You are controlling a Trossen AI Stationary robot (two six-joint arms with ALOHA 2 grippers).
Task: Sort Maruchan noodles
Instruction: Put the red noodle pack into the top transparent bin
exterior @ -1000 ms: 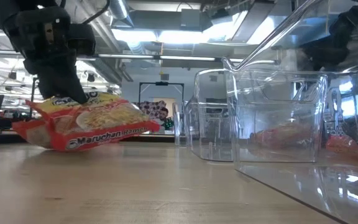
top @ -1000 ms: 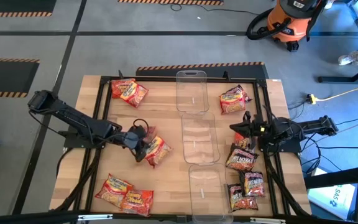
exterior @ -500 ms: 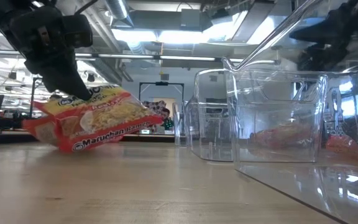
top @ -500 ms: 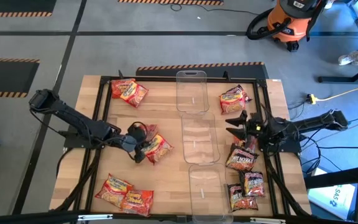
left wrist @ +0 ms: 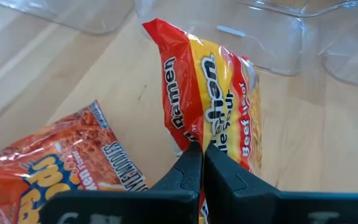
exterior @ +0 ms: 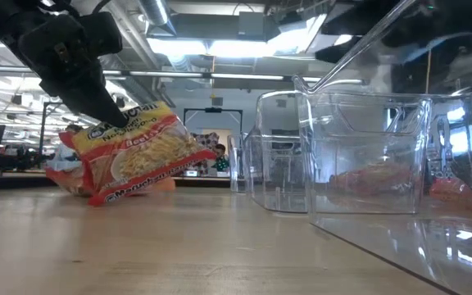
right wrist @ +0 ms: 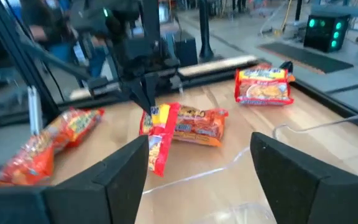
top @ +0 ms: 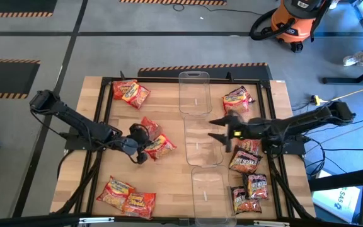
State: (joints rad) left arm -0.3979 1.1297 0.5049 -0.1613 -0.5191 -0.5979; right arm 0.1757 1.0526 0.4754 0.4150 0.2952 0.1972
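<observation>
The left gripper (top: pixel 145 146) has its jaws pinched shut on a red-and-yellow crinkly plastic beef ramen packet (top: pixel 161 147), lifting one end.

The packet hangs tilted from the jaws, its low corner near the pale wooden surface (top: pixel 172 183). An orange crinkly noodle packet (left wrist: pixel 55 171) lies flat just beside the jaws; the left wrist view shows it well, while in the low view it is mostly hidden behind the lifted one. The right gripper (top: pixel 222 129) hovers over the middle clear plastic bin (top: pixel 201 144), jaws wide with nothing in them. Only the high view shows an orange shop vacuum (top: pixel 292 19).
</observation>
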